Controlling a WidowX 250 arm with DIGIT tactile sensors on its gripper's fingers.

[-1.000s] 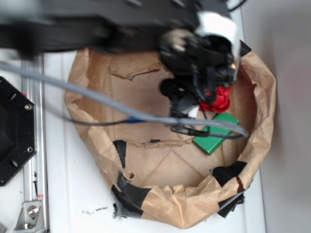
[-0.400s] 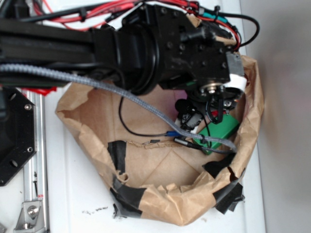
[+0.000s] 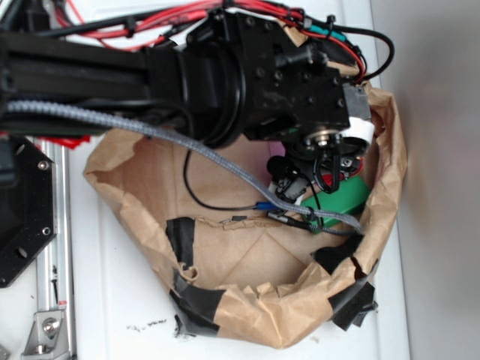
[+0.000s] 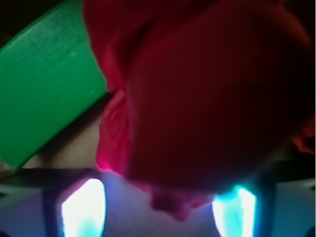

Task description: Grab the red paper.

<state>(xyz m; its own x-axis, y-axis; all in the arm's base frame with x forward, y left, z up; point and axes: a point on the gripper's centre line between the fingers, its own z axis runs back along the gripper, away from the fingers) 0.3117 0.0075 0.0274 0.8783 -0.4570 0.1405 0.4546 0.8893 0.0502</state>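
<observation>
Red paper [image 4: 197,98] fills the wrist view, pressed close against the camera, with the green block [image 4: 44,84] at ten o'clock. In the exterior view the gripper [image 3: 322,169] sits low in the brown paper basket [image 3: 247,315]. The jaws are wide open. Squeeze gently, centred on the wad, clear of the block.

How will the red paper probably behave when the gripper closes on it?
The red paper looks like a crumpled wad, so it will probably squash rather than resist. It seems light, likely to lift easily. Its folds should catch the gripper, so slipping seems unlikely.
</observation>
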